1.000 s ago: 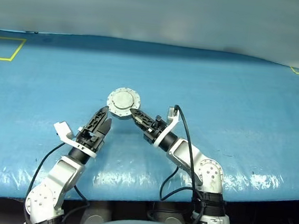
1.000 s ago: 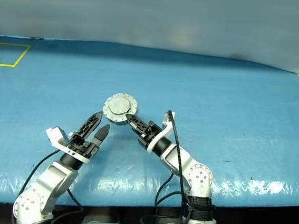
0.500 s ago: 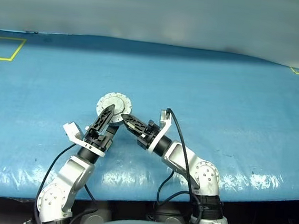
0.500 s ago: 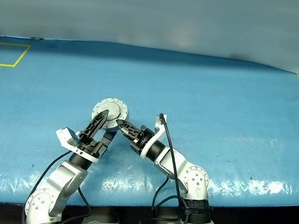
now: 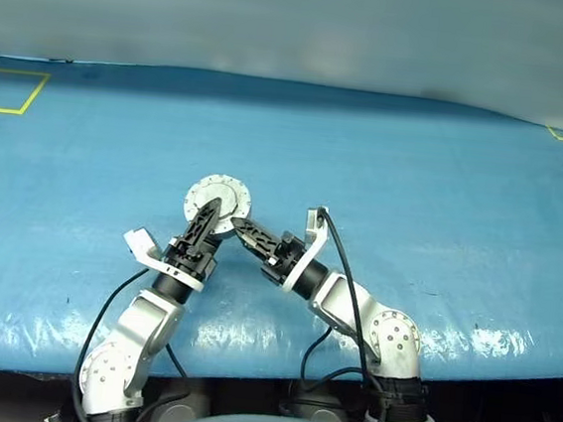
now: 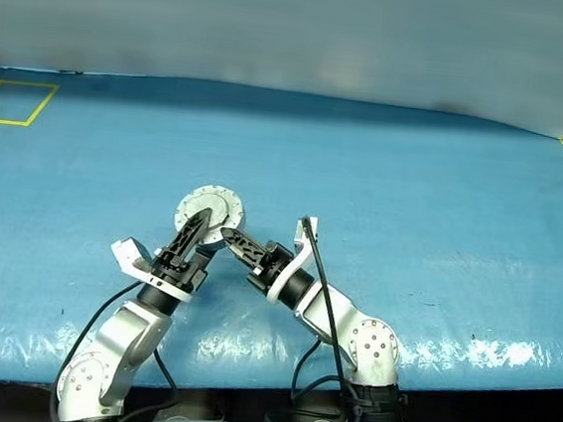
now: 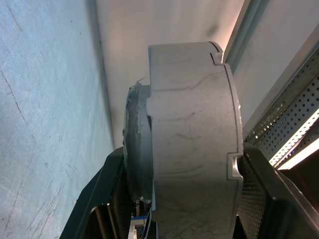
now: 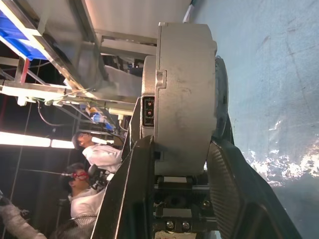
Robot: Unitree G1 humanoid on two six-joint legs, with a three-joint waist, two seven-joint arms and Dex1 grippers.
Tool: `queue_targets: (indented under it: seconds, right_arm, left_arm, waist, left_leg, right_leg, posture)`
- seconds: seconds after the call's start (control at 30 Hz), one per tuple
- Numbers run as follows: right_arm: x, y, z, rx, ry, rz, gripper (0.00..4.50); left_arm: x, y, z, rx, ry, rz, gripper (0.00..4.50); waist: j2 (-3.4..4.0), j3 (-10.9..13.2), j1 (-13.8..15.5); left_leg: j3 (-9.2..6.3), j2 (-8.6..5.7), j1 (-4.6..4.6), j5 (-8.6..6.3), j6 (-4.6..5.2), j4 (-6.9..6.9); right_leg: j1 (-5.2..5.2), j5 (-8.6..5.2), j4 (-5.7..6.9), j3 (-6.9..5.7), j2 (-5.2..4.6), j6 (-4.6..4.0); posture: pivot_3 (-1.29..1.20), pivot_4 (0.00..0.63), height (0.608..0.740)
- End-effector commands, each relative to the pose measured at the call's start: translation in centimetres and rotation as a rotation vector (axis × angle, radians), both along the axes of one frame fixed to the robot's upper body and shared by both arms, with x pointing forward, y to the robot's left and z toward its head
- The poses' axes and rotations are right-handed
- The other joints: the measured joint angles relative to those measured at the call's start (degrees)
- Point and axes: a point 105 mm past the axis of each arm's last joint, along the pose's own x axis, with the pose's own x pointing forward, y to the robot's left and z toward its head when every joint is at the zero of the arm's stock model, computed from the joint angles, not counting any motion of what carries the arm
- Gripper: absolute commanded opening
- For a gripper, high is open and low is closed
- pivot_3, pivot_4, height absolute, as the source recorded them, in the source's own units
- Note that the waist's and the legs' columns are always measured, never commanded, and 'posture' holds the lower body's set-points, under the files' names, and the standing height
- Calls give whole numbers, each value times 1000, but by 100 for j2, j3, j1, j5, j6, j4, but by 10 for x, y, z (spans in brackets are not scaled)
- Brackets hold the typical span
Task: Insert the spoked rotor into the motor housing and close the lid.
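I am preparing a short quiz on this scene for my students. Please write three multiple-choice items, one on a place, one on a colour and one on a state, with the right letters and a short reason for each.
1. Where is the motor housing?
A. lifted above the table, between the two tools
B. lying flat at the table's far edge
C. inside the yellow square

2. What colour is the table cover?
A. green
B. blue
C. white

3. How does the left tool stand to the housing?
A. far from it, resting on the table
B. its fingers stand on both flat sides of it
C. pointing away from it

Key: 1 A, the eye views show the grey drum raised where the left tool and the right tool meet. 2 B, the cover is blue in both eye views. 3 B, the left wrist view shows a black finger on each side of the drum.
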Motion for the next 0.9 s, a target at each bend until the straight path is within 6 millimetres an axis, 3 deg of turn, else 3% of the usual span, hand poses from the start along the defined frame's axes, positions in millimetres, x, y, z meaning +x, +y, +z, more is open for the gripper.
queue_targets:
  seconds: [0.03,0.13,0.23,0.43,0.67,0.9]
  right_arm:
    - [-4,-5,21,2,-142,-18,2488]
    - [-2,-10,21,-54,-185,-53,3494]
    - [-4,-13,13,-237,-300,-55,4487]
    - [-3,-23,-2,-476,-442,-114,4500]
    - [8,-42,-21,-871,-736,-257,4500]
    - [9,-46,-43,-984,-769,-254,4500]
  left_arm:
    - [7,4,8,10,-28,43,2418]
    - [15,7,6,75,-24,52,2418]
    - [31,14,6,134,-21,61,2418]
    - [75,32,2,337,-13,52,2418]
    - [131,47,17,442,-32,75,2418]
    - [174,43,25,522,-23,97,2418]
  waist:
    - [0,0,1]
    - [0,0,5]
    - [0,-1,30]
    - [-1,-1,103]
    - [-2,-1,167]
    - [-3,-2,213]
  left_leg:
    - [0,-1,1,0,0,0]
    - [-3,-4,3,2,-3,2]
    - [-10,-4,3,3,-5,4]
    - [-10,-7,1,10,-17,6]
    - [-16,-18,-14,14,-23,7]
    - [-56,-21,-42,23,-38,12]
  right_leg:
    - [1,0,0,0,0,0]
    - [3,0,2,-2,5,1]
    - [5,-1,2,-7,7,3]
    - [6,0,6,-18,11,5]
    - [-2,2,3,-28,2,1]
    - [-8,2,-1,-68,1,-1]
  posture:
    - [0,150,740]
    - [0,150,740]
    - [0,150,740]
    - [0,150,740]
    - [0,150,740]
    - [0,150,740]
